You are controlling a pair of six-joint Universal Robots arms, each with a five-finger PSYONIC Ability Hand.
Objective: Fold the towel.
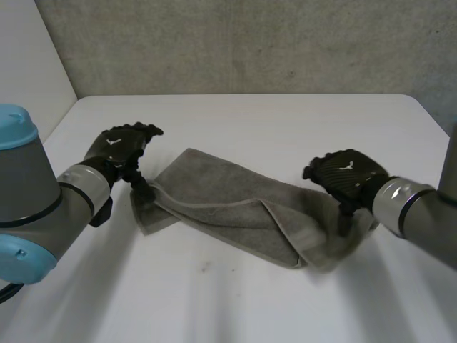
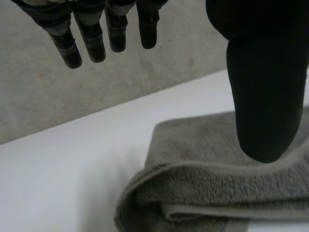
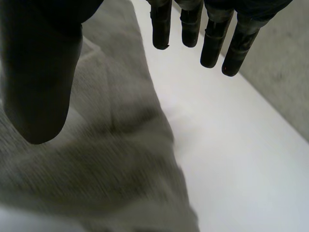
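Two black hands sit at opposite ends of a grey-brown terry towel (image 1: 228, 207) that lies folded into a long band, slanting across the middle of the white worktop (image 1: 285, 121). The left hand (image 1: 121, 146) is at the towel's end nearest the left arm. Its fingers (image 2: 91, 43) hang straight and well apart from the thumb, which points down over the doubled corner, and nothing is pinched between them. In the left wrist view the stacked hemmed edges of the layers run side by side just below that thumb, and I cannot tell whether the thumb touches the cloth. The right hand (image 1: 346, 171) is over the other end, where a flap crosses on the diagonal and the cloth lies rumpled. Its fingers (image 3: 212, 43) are also straight and spread away from the thumb, reaching past the towel's edge above bare worktop, and they grip nothing. Bare white surface lies on every side of the towel: a broad strip in front of it, more behind it up to the grey concrete wall (image 1: 250, 43), and room beyond both ends.
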